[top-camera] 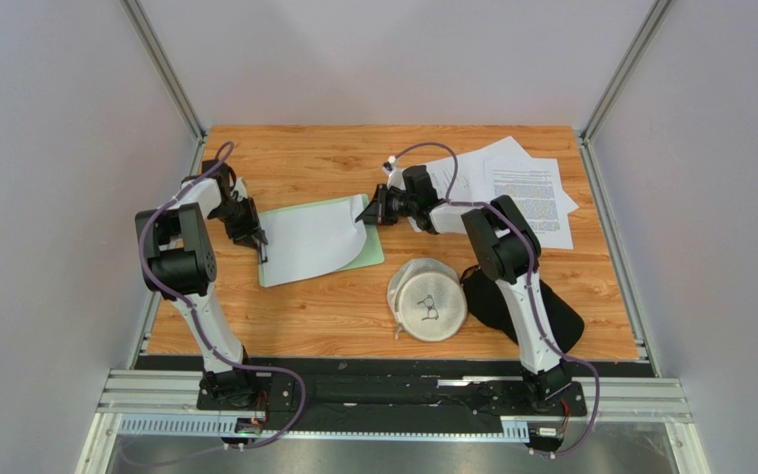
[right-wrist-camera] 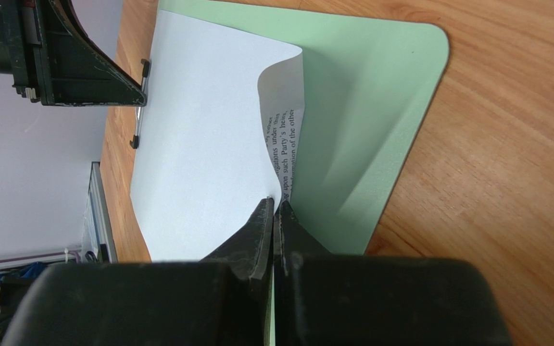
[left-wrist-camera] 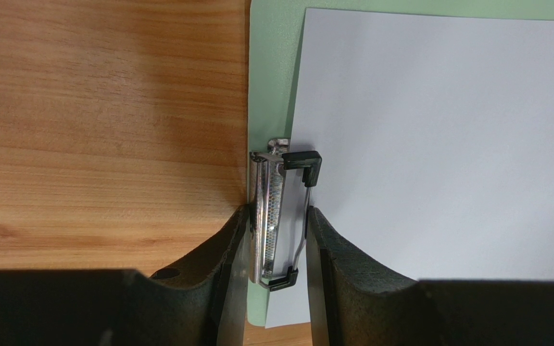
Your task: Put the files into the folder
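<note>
The light-green folder (top-camera: 373, 253) lies flat at centre-left of the table, its metal clip (left-wrist-camera: 269, 216) on the left short edge. One white sheet (top-camera: 309, 237) lies on it, blank side up. My left gripper (top-camera: 257, 241) is shut on the clip, one finger on each side of it (left-wrist-camera: 278, 216). My right gripper (top-camera: 365, 211) is shut on the sheet's right edge (right-wrist-camera: 276, 205) and holds it curled up off the folder (right-wrist-camera: 374, 108); printed text shows on the underside. The other files (top-camera: 526, 188) are spread out at the back right.
A white round cloth-like object (top-camera: 427, 299) sits near the front centre, with a black cloth (top-camera: 531, 306) to its right, by the right arm's base. Metal frame rails run along the table's left and right edges.
</note>
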`<control>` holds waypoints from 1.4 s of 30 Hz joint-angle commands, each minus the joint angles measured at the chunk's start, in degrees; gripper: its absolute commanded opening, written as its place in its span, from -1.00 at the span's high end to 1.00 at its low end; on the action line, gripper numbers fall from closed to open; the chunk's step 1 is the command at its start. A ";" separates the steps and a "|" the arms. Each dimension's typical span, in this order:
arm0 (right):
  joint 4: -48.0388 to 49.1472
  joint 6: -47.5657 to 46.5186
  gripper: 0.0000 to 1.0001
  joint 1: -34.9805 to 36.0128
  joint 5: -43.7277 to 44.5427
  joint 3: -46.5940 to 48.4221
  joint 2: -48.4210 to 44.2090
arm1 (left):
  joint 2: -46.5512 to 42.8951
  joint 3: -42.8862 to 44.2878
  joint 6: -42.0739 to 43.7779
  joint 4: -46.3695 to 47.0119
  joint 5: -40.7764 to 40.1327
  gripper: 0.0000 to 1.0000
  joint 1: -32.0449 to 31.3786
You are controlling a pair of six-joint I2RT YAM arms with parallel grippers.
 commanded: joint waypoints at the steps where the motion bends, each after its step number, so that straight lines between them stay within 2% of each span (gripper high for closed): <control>1: 3.12 0.42 1.00 0.93 1.41 0.12 -1.93 | -2.89 0.16 -1.99 1.83 1.89 1.00 -0.39; 15: 2.94 -1.51 1.00 1.28 4.39 0.30 -2.54 | -2.63 0.07 -1.02 1.21 -0.30 1.00 -0.83; 28: -1.54 -6.78 1.00 1.19 4.48 5.22 -2.19 | -1.66 1.39 0.65 -0.55 -2.94 1.00 -2.42; 37: -0.66 -4.85 1.00 1.11 5.27 5.66 -1.93 | -1.48 1.21 0.21 -0.55 -2.85 1.00 -2.85; 42: 3.02 -1.78 1.00 1.20 6.50 1.01 -3.68 | -2.71 0.51 -2.25 1.03 -2.68 1.00 -2.85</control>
